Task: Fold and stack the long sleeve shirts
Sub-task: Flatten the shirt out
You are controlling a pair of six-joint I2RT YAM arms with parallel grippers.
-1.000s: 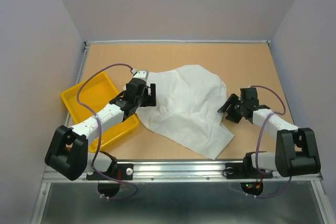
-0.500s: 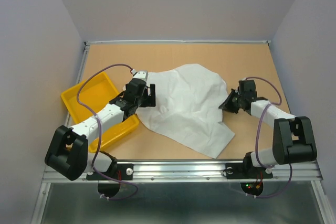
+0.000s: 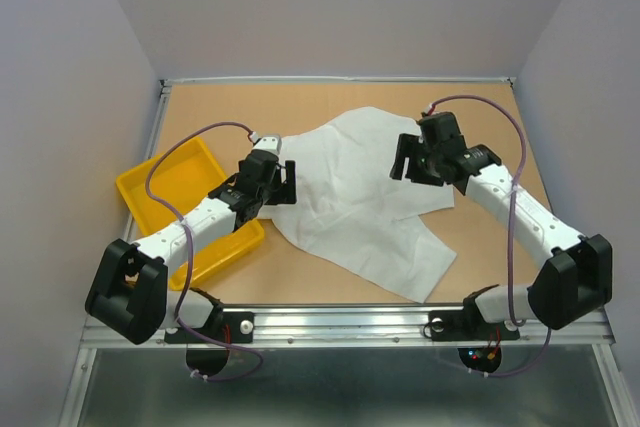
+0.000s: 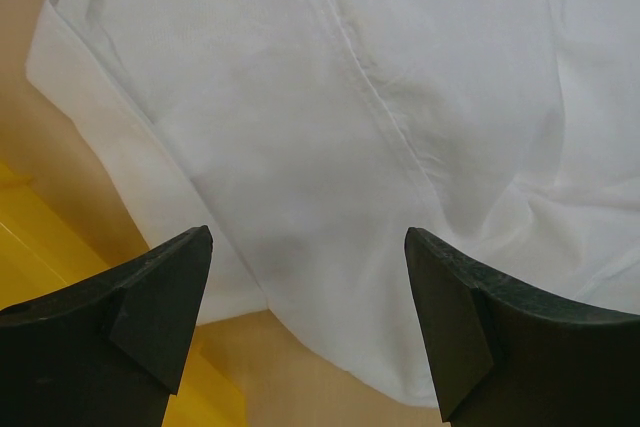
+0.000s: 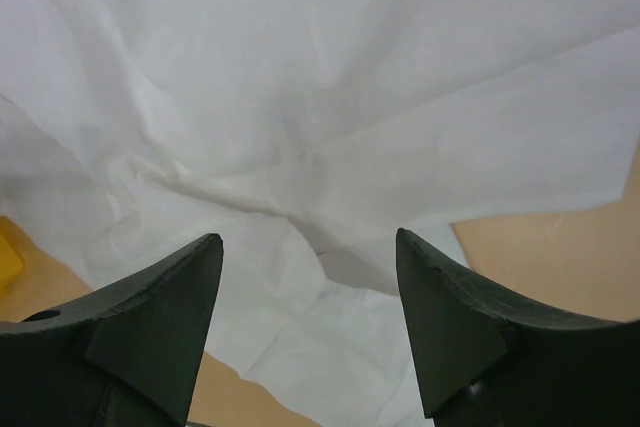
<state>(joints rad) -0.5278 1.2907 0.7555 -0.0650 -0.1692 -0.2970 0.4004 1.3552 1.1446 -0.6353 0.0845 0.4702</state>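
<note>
White shirt point(image 3: 350, 207) beneath right pincer point(image 5: 308, 247)

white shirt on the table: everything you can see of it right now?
The white shirt is thin, plain fabric, crumpled and unfolded on the table, one part trailing toward the near edge. A stitched seam shows in the left wrist view; collar and buttons can't be made out. Its left edge lies close to the yellow tray. The left gripper and right gripper hang open over it, gripping nothing.

Yellow tray point(image 3: 185, 175) near left tool point(image 4: 307, 235), walls point(image 3: 80, 97) around
</note>
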